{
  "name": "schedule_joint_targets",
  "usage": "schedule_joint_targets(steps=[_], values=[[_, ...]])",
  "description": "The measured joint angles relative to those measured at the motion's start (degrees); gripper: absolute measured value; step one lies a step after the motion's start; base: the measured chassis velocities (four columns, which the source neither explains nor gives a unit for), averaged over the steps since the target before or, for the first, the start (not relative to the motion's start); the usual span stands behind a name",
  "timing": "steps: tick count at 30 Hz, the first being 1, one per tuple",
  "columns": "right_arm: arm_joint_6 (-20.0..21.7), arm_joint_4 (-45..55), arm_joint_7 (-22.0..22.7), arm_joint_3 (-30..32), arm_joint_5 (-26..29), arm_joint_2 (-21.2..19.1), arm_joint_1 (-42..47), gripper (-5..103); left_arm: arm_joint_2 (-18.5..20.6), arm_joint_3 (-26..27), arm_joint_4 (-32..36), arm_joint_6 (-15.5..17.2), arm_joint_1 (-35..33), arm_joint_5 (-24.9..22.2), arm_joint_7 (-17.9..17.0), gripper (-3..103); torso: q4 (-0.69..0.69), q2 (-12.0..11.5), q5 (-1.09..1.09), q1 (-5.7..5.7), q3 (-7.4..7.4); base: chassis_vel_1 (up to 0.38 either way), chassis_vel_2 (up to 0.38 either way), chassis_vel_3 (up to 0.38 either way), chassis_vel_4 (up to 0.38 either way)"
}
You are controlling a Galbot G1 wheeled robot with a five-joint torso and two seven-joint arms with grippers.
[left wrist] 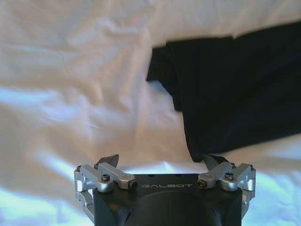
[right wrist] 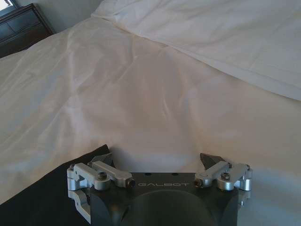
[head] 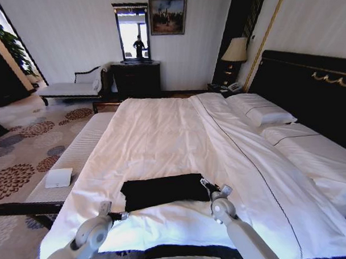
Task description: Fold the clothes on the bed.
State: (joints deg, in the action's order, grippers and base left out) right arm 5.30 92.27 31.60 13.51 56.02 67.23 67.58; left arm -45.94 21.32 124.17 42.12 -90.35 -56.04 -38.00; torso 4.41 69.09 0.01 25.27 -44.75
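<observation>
Two grippers flank a dark garment [head: 164, 190] near the bed's [head: 162, 135] foot edge.
The left gripper [head: 120, 215] and right gripper [head: 212, 189], both spread wide and empty, seem positioned at opposite ends for folding.

Black garment [head: 164, 190] folded flat, near foot of white bed [head: 162, 135]

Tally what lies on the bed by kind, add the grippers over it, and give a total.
Black folded cloth garment: 1
White pillows by the dark headboard: 2
Grippers, fingers open: 2, the left gripper at the garment's near left corner, the right gripper at its right end
Total: 5
</observation>
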Motion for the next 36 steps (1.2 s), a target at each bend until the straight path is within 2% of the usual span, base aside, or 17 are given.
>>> schedule_joint_targets(steps=[2,5,7,8,10,12,14,17,18,20,24,26,28,31,34,36], values=[[-0.01,-0.1,-0.05,-0.04,0.02,-0.14,-0.22,100,-0.92,2.29,2.35,0.02,-1.44,0.05,-0.04,100,-0.01,0.0,0.0,0.0,0.0,0.0,0.0,0.0,0.0],[-0.04,-0.24,-0.92,0.05,-0.11,-0.43,-0.71,100,-5.31,9.63,4.59,0.03,1.07,-3.84,0.65,100,0.0,0.0,-0.01,-0.01,0.0,0.0,0.0,0.0,0.0],[-0.05,-0.24,-1.1,0.09,-0.18,-0.44,-0.75,100,-5.78,10.34,4.49,0.03,1.61,-4.4,0.69,100,0.01,0.0,-0.01,0.0,0.0,0.0,0.0,0.0,0.0],[-0.05,-0.19,-1.85,0.22,-0.33,-0.55,-0.88,100,-8.24,13.72,2.52,0.01,4.8,-7.49,0.9,100,0.02,0.0,0.02,0.0,0.0,0.0,0.0,0.0,0.0],[-0.03,0.14,-2.68,0.37,-0.34,-0.92,-0.89,100,-11.0,15.71,-1.31,0.02,8.35,-10.02,1.15,100,0.01,0.0,-0.02,0.01,-0.02,0.0,0.0,0.0,0.0],[-0.01,0.18,-2.78,0.41,-0.34,-0.98,-0.89,100,-11.27,15.82,-1.66,0.02,8.65,-10.31,1.21,100,0.01,0.0,-0.02,0.02,-0.01,0.0,0.0,0.0,0.0],[0.26,0.63,-3.38,0.47,-0.32,-1.48,-0.69,100,-14.61,15.55,-6.32,0.02,11.25,-15.2,1.87,100,0.01,-0.01,0.0,0.02,-0.01,0.0,0.0,0.0,0.0],[0.4,0.77,-3.39,0.42,-0.33,-1.6,-0.49,100,-17.17,13.71,-9.51,0.03,12.64,-14.25,5.18,100,0.0,-0.01,-0.02,0.01,-0.01,0.0,0.0,0.0,0.0],[0.4,0.77,-3.39,0.42,-0.33,-1.6,-0.49,100,-17.17,13.71,-9.51,0.03,12.64,-14.25,5.18,100,0.0,-0.01,-0.02,0.01,-0.01,0.0,0.0,0.0,0.0],[0.47,0.78,-3.09,0.35,-0.36,-1.39,-0.35,100,-19.84,12.29,-12.67,0.03,15.36,-13.39,6.79,100,0.01,0.0,-0.01,0.01,-0.01,0.0,0.0,0.0,0.0],[0.51,0.74,-2.6,0.32,-0.46,-1.18,-0.1,100,-22.42,11.52,-14.51,0.03,17.42,-13.88,6.97,102,0.01,-0.01,-0.01,0.02,-0.01,0.0,0.0,0.0,0.0],[0.51,0.61,-2.33,0.34,-0.51,-1.16,0.05,100,-24.18,11.0,-14.91,0.03,17.72,-14.12,6.88,99,0.01,-0.01,0.0,0.02,-0.02,0.0,0.0,0.0,0.0],[0.51,0.59,-2.31,0.34,-0.51,-1.16,0.05,100,-24.33,10.96,-14.93,0.03,17.72,-14.14,6.88,99,0.01,-0.01,0.0,0.02,-0.01,0.0,0.0,0.0,0.0],[0.51,0.25,-2.0,0.42,-0.54,-1.24,0.09,100,-26.69,10.14,-15.8,0.03,17.69,-13.32,6.91,84,0.01,-0.01,-0.01,0.0,0.0,0.0,0.0,0.0,0.0],[0.51,0.22,-1.9,0.42,-0.54,-1.28,0.08,100,-27.19,9.95,-16.18,0.03,17.72,-12.88,6.94,80,0.0,-0.01,-0.01,0.01,-0.01,0.0,0.0,0.0,0.0],[0.51,0.21,-1.75,0.39,-0.55,-1.28,-0.03,100,-27.33,9.89,-16.44,0.03,17.73,-12.16,6.97,69,0.01,-0.01,-0.01,0.01,-0.01,0.0,0.0,0.0,0.0]])
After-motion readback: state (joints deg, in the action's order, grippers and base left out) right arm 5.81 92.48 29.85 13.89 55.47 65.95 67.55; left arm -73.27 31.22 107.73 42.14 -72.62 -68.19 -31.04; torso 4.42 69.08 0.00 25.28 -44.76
